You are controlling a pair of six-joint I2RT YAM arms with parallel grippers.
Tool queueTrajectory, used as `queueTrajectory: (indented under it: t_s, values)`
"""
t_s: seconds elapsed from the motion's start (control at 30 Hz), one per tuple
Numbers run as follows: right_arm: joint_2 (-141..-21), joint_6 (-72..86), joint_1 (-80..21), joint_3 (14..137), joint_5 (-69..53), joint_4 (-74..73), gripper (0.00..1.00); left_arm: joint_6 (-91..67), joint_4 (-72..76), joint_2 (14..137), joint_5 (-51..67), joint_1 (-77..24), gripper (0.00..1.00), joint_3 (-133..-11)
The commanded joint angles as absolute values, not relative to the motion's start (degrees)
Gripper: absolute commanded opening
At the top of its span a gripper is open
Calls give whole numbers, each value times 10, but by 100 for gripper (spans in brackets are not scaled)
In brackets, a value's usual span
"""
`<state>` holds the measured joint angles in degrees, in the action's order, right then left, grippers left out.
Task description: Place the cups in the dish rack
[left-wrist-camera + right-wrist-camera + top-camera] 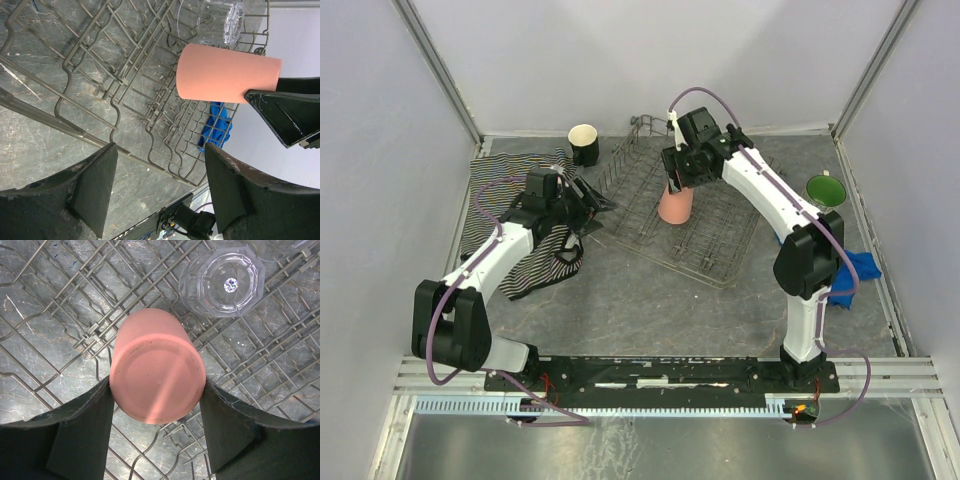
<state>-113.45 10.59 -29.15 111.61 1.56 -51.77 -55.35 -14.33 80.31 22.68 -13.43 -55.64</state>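
Right end effector (157,390) pinches the upturned salmon-pink tumbler (675,205) at centre frame, within the dish rack (720,250). Left end effector (160,150), fingers spread, hovers at the rack's left edge. The black mug (584,144) stands on the table at upper left, the green mug (825,190) at right. The clear glass (222,280) sits inverted just beside the tumbler.

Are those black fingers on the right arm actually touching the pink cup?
Touching. The right wrist view shows both fingers pressed against the pink cup's sides, with no gap.

Even, bright light; sharp, soft-shadowed
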Motion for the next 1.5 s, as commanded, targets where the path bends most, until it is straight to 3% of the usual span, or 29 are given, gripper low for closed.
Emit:
queueTrajectory:
  t_s: [0.0,0.63,1.27,1.47]
  values:
    - [-1140,104,-295,1115,17,-488,16,-522,-139,790,234,-128,77,-556]
    - [-1179,91,-306,1118,54,-467,15,-519,-139,781,237,-116,77,-544]
    - [-1158,73,-351,1024,136,-413,15,-519,-137,777,237,-113,77,-538]
    - [-1140,76,-362,978,164,-388,20,-520,-138,769,236,-112,77,-531]
